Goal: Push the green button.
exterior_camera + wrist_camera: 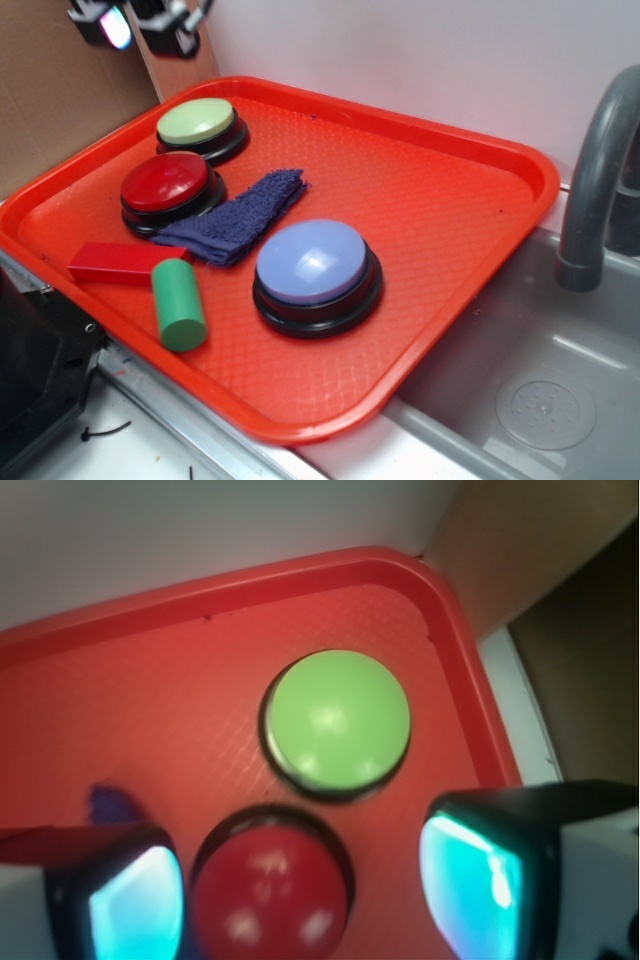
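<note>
Two glowing fingertips (470,890) frame my wrist view, jaws spread wide and empty, the gripper (300,900) hovering above the red button (270,895). Beyond sits the green button (337,723), unpressed, in the orange tray's (450,200) far corner; approach and press remain.

The gripper (305,895) has black, boxy jaws with glowing cyan pads (470,885); pale grey outer casing.

The claw (300,890) hangs high at the top left of the exterior view, jaws spread wide and holding nothing. Both fingers (130,900) show glowing teal pads, pointing downward.
</note>
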Controlling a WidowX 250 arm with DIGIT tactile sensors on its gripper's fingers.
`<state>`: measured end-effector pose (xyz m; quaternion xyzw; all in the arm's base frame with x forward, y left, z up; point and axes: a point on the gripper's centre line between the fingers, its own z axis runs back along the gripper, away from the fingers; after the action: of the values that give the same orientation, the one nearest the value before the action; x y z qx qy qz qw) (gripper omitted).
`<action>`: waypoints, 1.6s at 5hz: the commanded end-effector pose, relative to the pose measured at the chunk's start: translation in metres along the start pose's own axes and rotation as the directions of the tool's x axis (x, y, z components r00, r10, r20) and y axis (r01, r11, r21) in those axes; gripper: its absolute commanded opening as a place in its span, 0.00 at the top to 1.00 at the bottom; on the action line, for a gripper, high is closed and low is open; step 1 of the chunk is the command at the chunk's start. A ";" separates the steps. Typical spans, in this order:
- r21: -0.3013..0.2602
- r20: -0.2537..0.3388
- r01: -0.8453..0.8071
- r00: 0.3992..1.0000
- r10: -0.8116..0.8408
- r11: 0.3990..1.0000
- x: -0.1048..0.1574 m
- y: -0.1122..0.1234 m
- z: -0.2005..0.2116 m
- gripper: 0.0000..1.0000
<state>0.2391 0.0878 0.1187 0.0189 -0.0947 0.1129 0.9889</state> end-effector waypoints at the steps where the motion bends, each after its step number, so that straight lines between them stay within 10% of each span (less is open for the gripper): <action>1: 0.052 0.033 0.005 0.999 -0.007 0.999 0.015 0.019 -0.038 0.00; 8: 0.056 0.001 -0.022 1.000 0.022 0.998 0.023 0.038 -0.048 0.00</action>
<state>0.2522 0.1213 0.0577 0.0340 -0.0601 0.1215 0.9902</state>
